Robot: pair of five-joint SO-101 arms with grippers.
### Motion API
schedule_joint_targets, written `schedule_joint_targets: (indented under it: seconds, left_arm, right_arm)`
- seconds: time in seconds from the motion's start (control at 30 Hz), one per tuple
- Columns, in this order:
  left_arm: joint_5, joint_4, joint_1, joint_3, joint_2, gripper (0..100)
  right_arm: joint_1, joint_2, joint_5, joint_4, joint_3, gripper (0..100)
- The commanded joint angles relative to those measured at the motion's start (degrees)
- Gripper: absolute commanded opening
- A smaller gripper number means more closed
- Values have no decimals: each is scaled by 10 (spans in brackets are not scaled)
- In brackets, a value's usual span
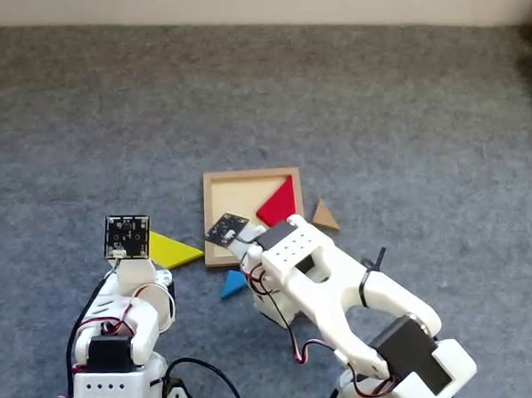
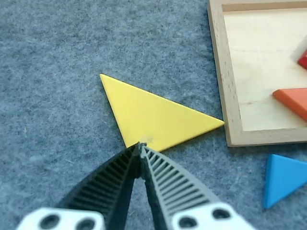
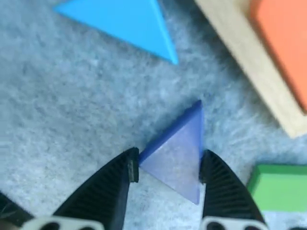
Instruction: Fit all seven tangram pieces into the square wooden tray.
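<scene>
The square wooden tray (image 1: pixel 211 221) holds a red triangle (image 1: pixel 280 203) and an orange piece (image 2: pixel 295 100). A yellow triangle (image 2: pixel 153 117) lies on the carpet, one corner touching the tray's (image 2: pixel 218 72) outer edge. My left gripper (image 2: pixel 140 146) is shut, its tips touching the yellow triangle's near edge. My right gripper (image 3: pixel 168 165) is shut on a dark blue triangle (image 3: pixel 177 153), one finger at each side, low over the carpet by the tray's (image 3: pixel 249 52) front edge. A light blue triangle (image 3: pixel 124 21) lies just beyond it. A green piece (image 3: pixel 280 194) sits beside the right finger.
A tan triangle (image 1: pixel 324 216) lies on the carpet just right of the tray. The right arm (image 1: pixel 342 293) reaches in from the lower right and covers the tray's front right corner. Grey carpet stretches open behind and to both sides.
</scene>
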Motion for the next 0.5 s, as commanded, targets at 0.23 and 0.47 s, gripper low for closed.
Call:
schedule_joint_targets:
  seconds: [0.23, 0.47]
  left_arm:
    - [-4, 1, 5, 13, -14, 10]
    - [-4, 1, 5, 13, -14, 10]
  right_arm:
    - [1, -11, 1, 86, -131, 138]
    - [1, -10, -18, 83, -211, 138]
